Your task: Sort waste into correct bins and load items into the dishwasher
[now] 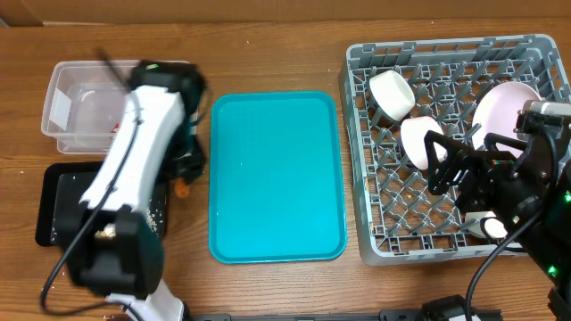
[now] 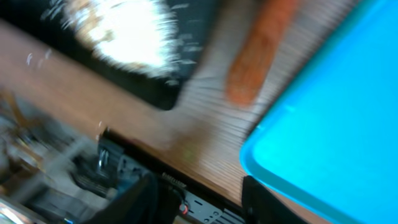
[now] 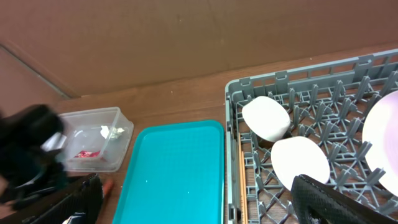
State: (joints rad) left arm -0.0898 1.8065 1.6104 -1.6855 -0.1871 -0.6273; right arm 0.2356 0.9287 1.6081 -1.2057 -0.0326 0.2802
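1. Carrot stick (image 1: 181,188): this short orange piece lies on the bare table in the narrow gap between the black tray (image 1: 53,209) and the teal tray (image 1: 277,178). It seems to be the only waste not yet binned.
2. The step in hand looks like picking up this stick. The left tool (image 2: 205,199) hangs well above the table, fingers apart and nothing between them. The left wrist view is badly blurred.
3. The next move calls for centring the open fingers over the stick, closing across its width, then carrying it to a bin. My guess is the black tray, where the pale food scraps (image 2: 124,28) lie.
4. The gap is tight. The rims of both trays sit close on either side, so a finger could catch an edge or roll the stick away.
5. The clear tub (image 1: 53,107) holds the red wrapper (image 3: 87,154) and the white napkin (image 3: 112,131).
6. Loading looks done. The grey rack (image 1: 446,46) carries two bowls (image 1: 393,94), the plate (image 1: 501,111) and a cup (image 1: 492,228). Chopsticks (image 3: 242,180) lie along its left edge.
7. The right tool (image 1: 442,163) hovers over the rack beside the nearer bowl, fingers apart and holding nothing, well clear of the left arm's work.
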